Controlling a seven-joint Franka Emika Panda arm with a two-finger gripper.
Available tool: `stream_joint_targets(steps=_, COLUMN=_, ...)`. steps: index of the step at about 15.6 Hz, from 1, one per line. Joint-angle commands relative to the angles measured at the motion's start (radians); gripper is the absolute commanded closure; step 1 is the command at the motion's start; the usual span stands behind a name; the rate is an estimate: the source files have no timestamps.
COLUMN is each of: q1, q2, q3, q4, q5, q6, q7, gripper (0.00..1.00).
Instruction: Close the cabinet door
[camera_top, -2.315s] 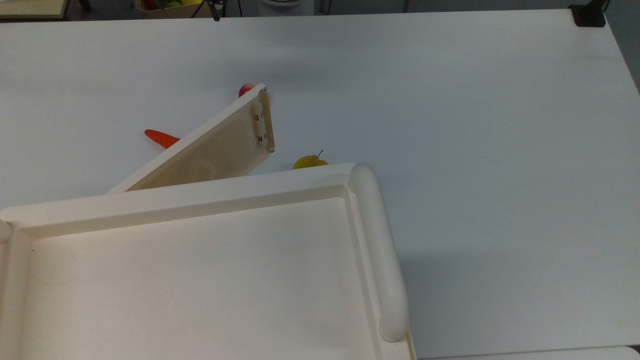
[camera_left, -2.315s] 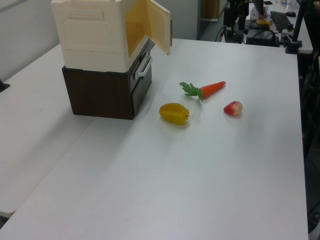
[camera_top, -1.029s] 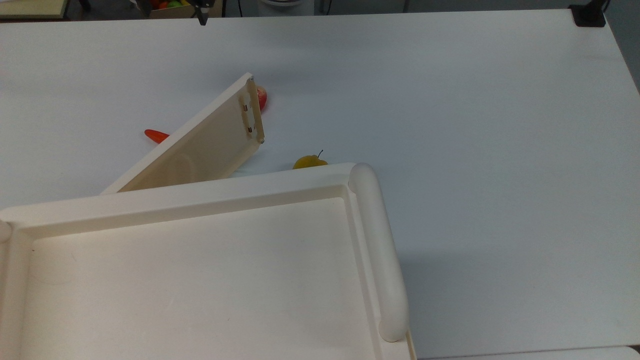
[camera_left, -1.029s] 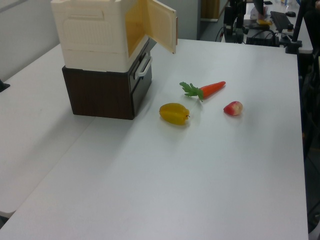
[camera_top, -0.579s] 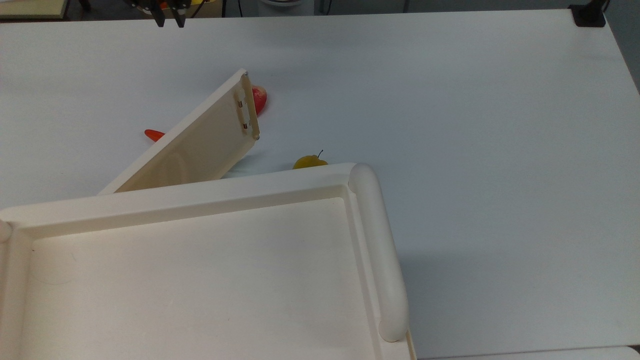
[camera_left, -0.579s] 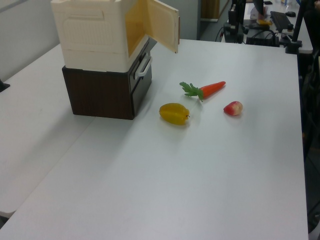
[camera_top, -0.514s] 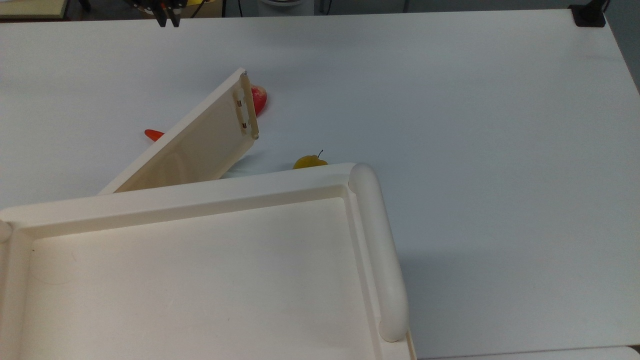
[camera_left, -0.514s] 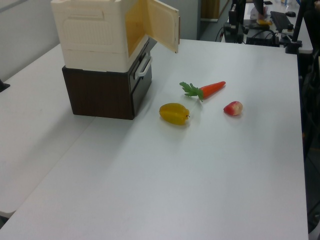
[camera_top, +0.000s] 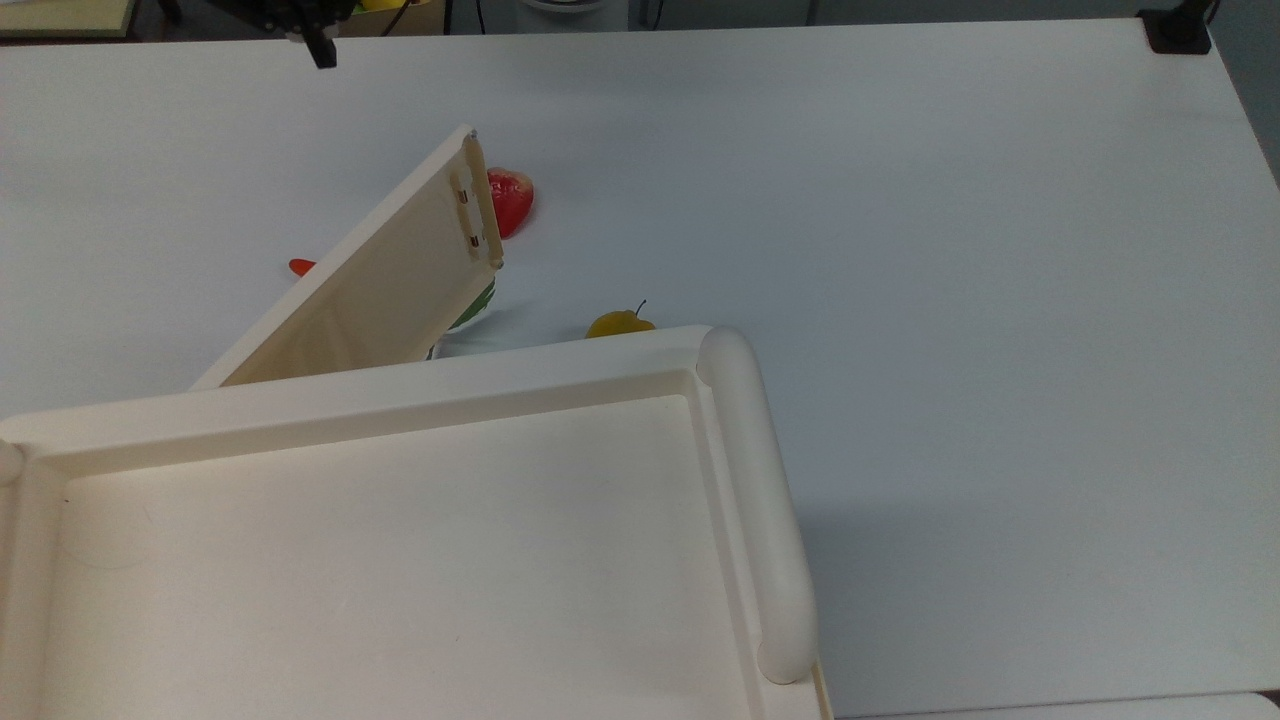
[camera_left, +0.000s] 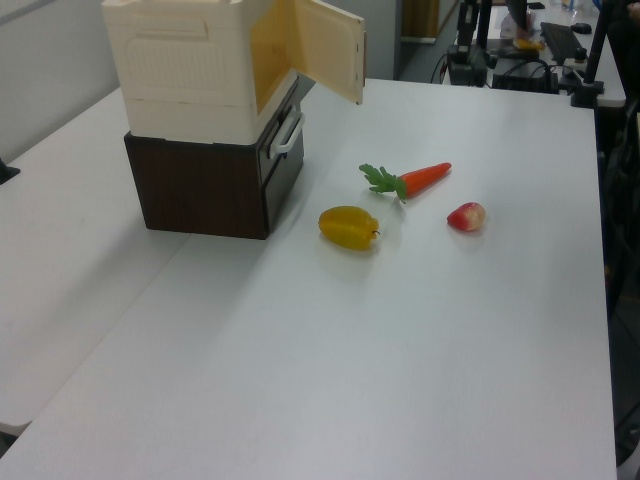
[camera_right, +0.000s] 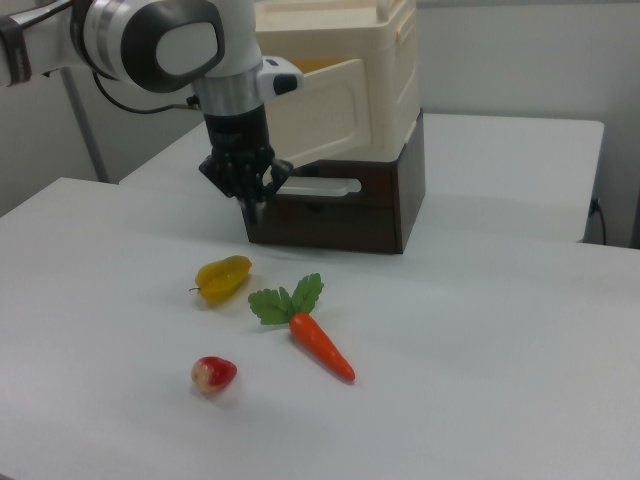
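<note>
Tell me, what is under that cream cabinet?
The cabinet stands on a dark brown box with a pale front handle. What the box holds is hidden.

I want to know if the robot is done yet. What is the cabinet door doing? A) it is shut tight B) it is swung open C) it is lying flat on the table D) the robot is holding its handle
B: the cabinet door stands swung out from the cabinet, and the gripper hangs apart from it, not on its handle.
</note>
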Motion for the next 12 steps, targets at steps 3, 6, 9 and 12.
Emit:
stream_joint_targets(steps=3, q1=0.017, q2=0.055, q3=0.007, q4=0.005, q5=0.029, q6=0.22, q7=-0.167, gripper=1.0)
stream_joint_targets(steps=6, q1=0.018, q2=0.083, q3=0.008, q4=0.005, q5=0.087, q6=0.319, q7=-0.212, gripper=1.0)
stream_joint_targets(steps=9, q1=0.03, q2=0.116, q3=0.011, q4=0.005, q5=0.176, q6=0.446, q7=-0.222, gripper=1.0)
stream_joint_targets(steps=12, q1=0.066, q2=0.153, q3=0.011, q4=0.005, q5=0.18, q6=0.578, q7=-0.299, gripper=1.0)
